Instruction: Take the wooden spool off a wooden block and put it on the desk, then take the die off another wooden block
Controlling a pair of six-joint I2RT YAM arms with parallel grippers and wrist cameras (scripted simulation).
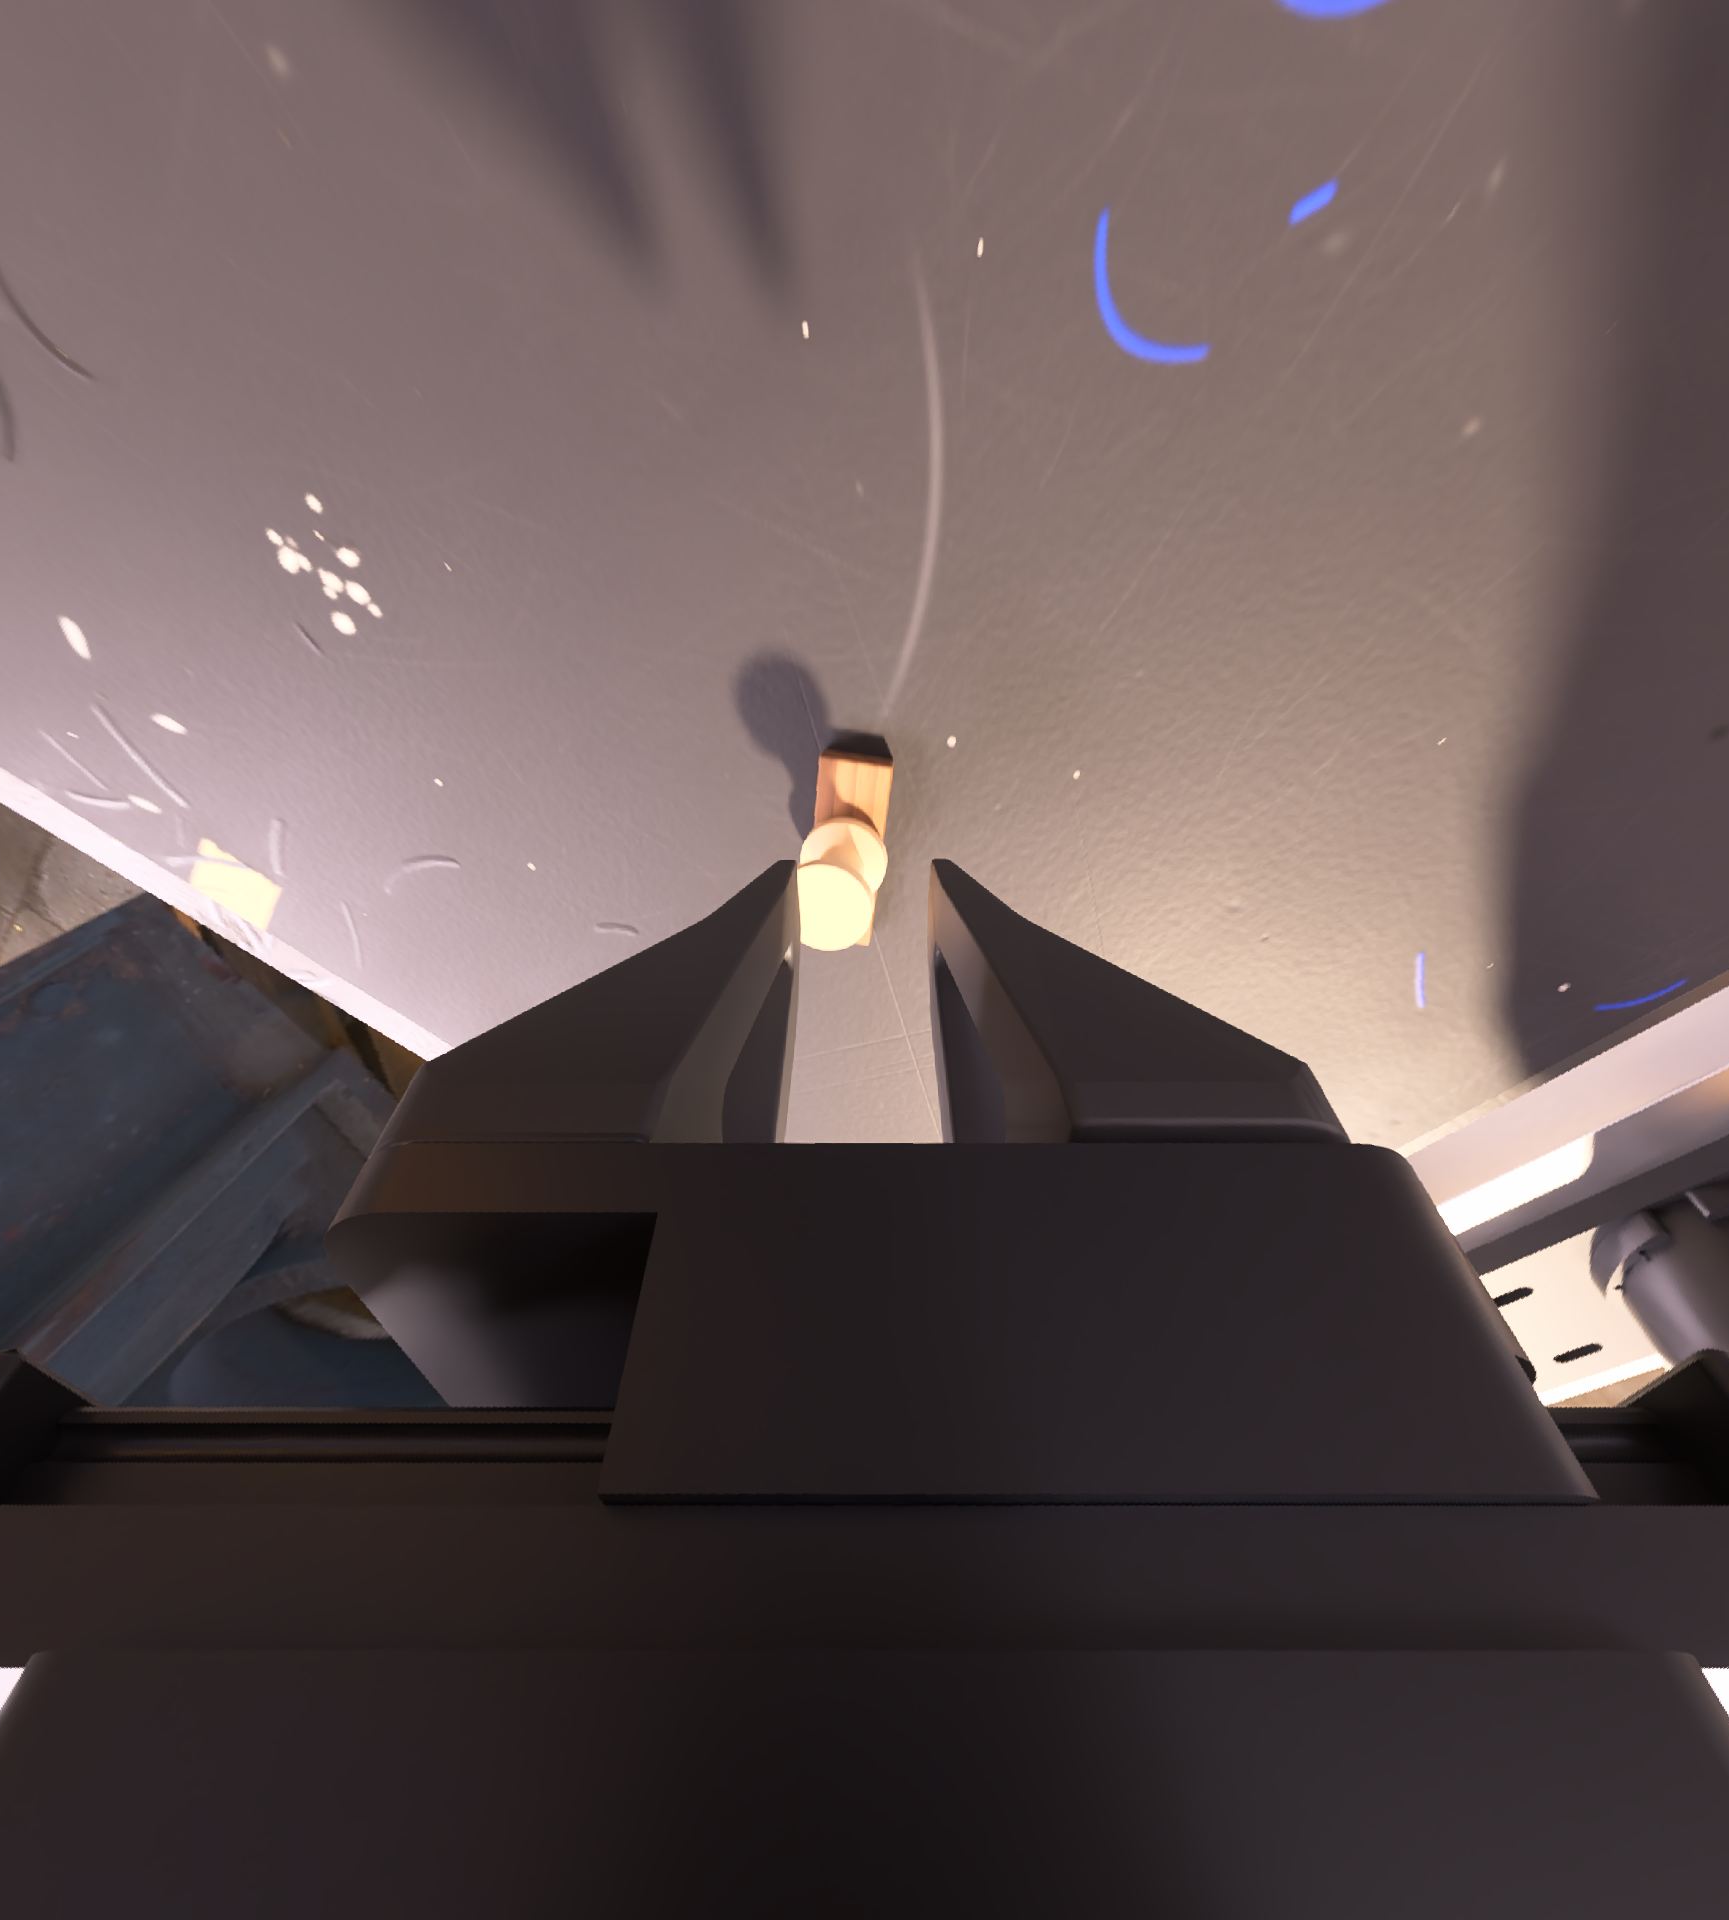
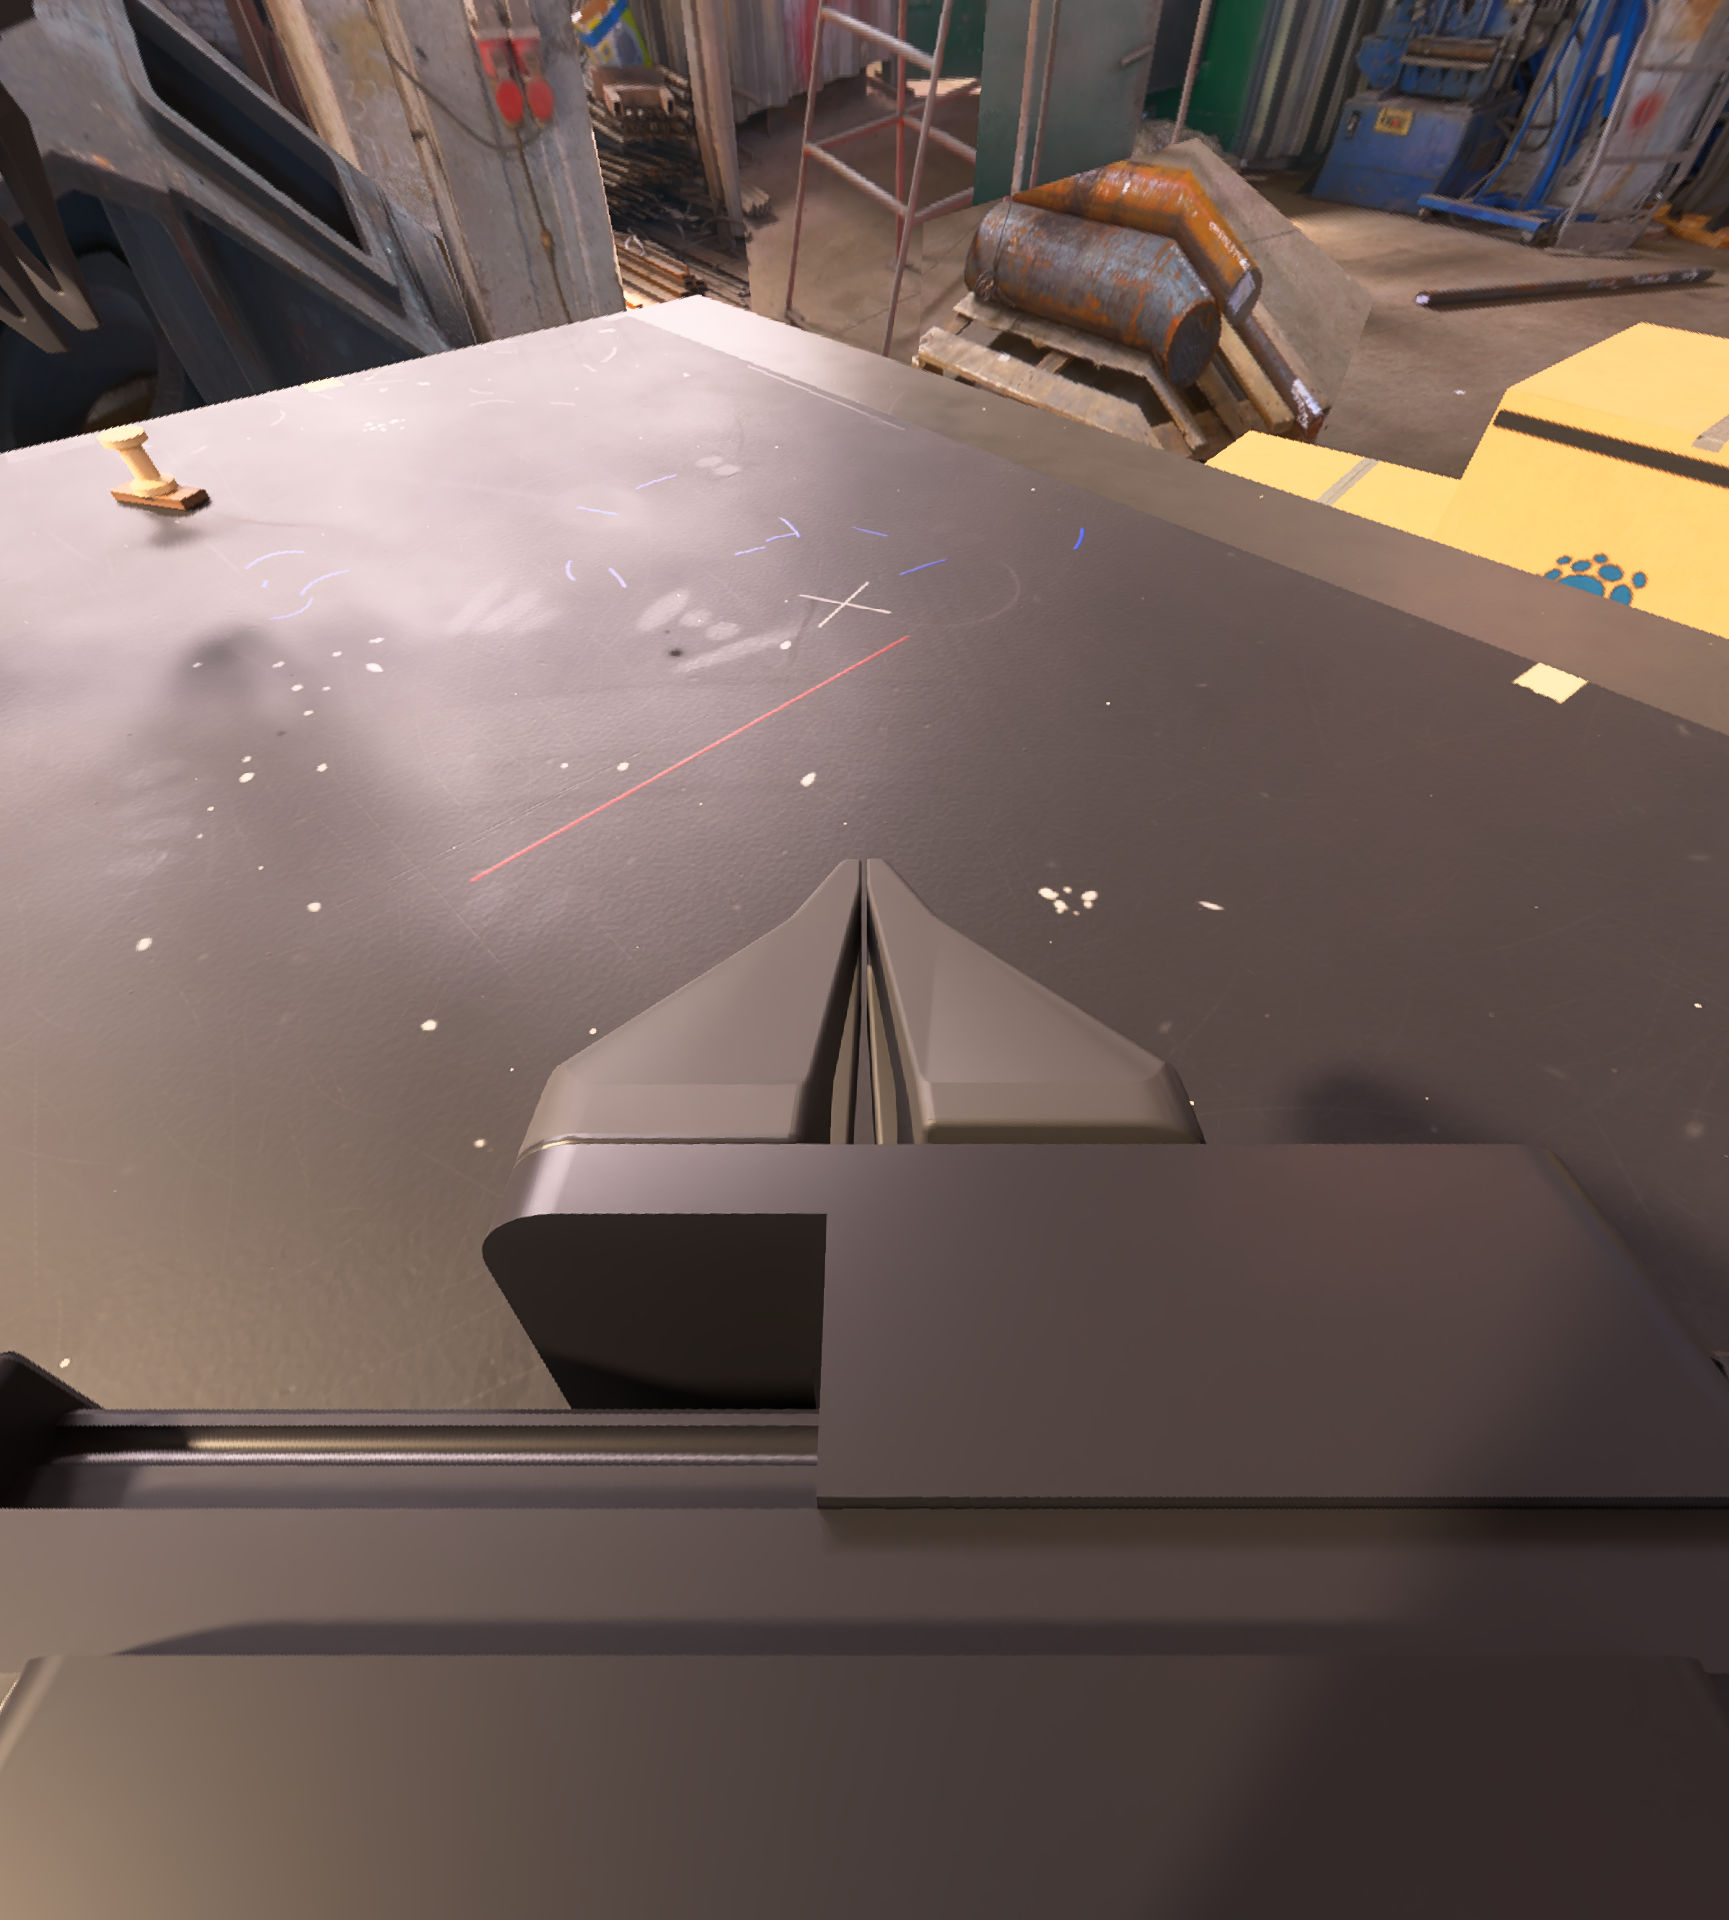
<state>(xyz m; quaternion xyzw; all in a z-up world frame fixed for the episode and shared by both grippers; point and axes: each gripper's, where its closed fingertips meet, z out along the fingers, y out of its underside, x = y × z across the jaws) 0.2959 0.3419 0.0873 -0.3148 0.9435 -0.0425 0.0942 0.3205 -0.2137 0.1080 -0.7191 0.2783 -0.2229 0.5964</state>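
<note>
A: Left gripper [image 1: 865,868]?
B: Dark fingers apart, nothing held. It hangs above the pale wooden spool [image 1: 839,894], which stands upright on a flat light-brown wooden block [image 1: 855,784] on the scuffed grey desk [image 1: 1255,644]. Spool sits at the tips' 12 o'clock, nearer the left finger; contact unclear.
A: Right gripper [image 2: 862,868]?
B: Fingers pressed together, empty, over bare desk. Spool and block far off at 10 o'clock.
A: Die?
B: Not visible.
</note>
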